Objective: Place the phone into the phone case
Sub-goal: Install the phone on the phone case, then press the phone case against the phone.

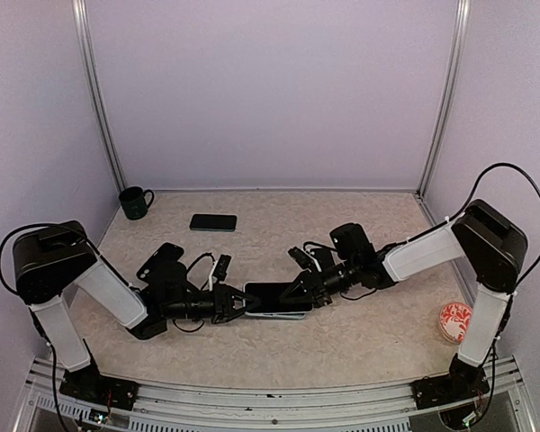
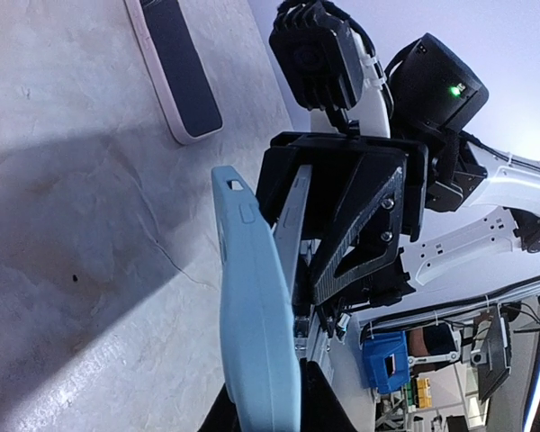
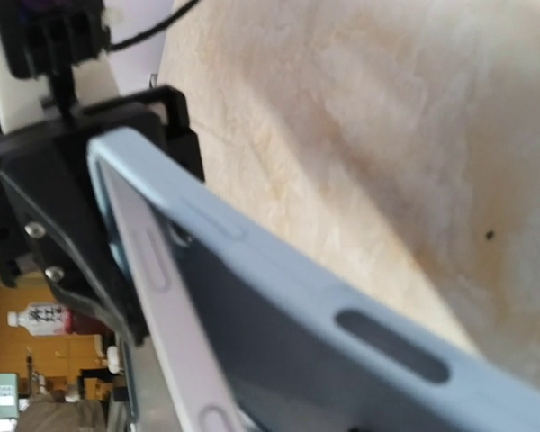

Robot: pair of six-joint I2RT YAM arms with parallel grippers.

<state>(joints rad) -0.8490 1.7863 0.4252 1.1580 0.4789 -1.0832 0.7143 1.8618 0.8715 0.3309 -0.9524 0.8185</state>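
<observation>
The left gripper [image 1: 241,304] is clamping the phone case [image 1: 277,300]; the right gripper [image 1: 299,292] is touching its right end, grip indeterminate.

Centre: pale blue rubber phone case [image 1: 277,300] with the dark-screened phone in it, between the left gripper [image 1: 240,303] and the right gripper [image 1: 303,290], just above the beige speckled tabletop [image 1: 360,337].
Behind: second black slab phone [image 1: 213,222], flat on the tabletop.
Back left corner: dark green mug [image 1: 135,202].
Right edge: red-and-white patterned round object [image 1: 454,321], beside the right arm's upright.

Matt rubbery phone case [image 2: 256,333] (pale blue), glossy phone [image 1: 277,298].
</observation>
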